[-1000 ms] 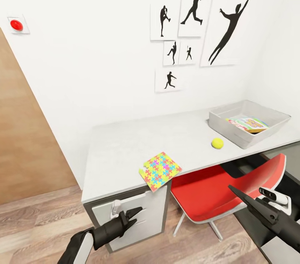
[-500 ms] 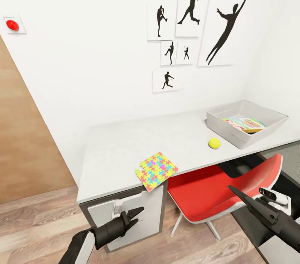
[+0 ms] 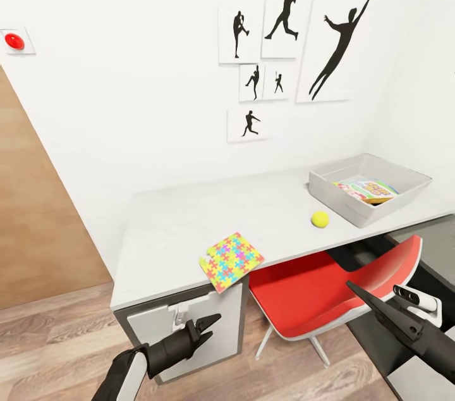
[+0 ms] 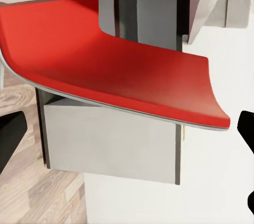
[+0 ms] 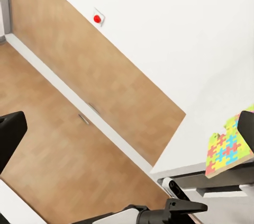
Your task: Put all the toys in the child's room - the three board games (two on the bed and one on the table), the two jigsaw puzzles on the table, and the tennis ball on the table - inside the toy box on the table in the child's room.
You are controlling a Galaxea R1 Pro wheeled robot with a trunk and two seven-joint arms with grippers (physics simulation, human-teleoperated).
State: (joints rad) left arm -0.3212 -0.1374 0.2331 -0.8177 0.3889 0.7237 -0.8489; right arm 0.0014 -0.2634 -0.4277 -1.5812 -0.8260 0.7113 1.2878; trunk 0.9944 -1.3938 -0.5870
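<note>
**Approach to counter: overhanging puzzle and loose ball are the risks**

Both arms hang low in front of the counter [image 3: 189, 217], well clear of its top. The left pincer [image 3: 207, 325] is wide open and holds nothing; it sits near the cabinet [image 3: 189, 319] under the counter. The right pincer [image 3: 360, 292] carries nothing; in the head view its fingers read as one dark wedge, so I cannot tell its opening there, though in the right wrist view the two fingertips stand at opposite edges, which suggests wide.

Task items: one puzzle [image 3: 231, 260] lies at the counter's front edge with a corner hanging over it. The ball [image 3: 320, 219] rests on the counter just beside the toy box [image 3: 354, 211]. The box stands at the counter's far right and already holds a colourful flat item [image 3: 366, 189].

Risks, as judged:
- A nudge from below or a clumsy pinch could tip the puzzle off the edge onto the chair [image 3: 316, 300] or floor.
- The ball may roll if touched off-centre.
- The chair sits between robot and box, so either arm could strike it.

Change from earlier frames: the whole scene has slid left and slightly down in the head view. This is camera movement; puzzle, ball and box keep their places on the counter.
</note>
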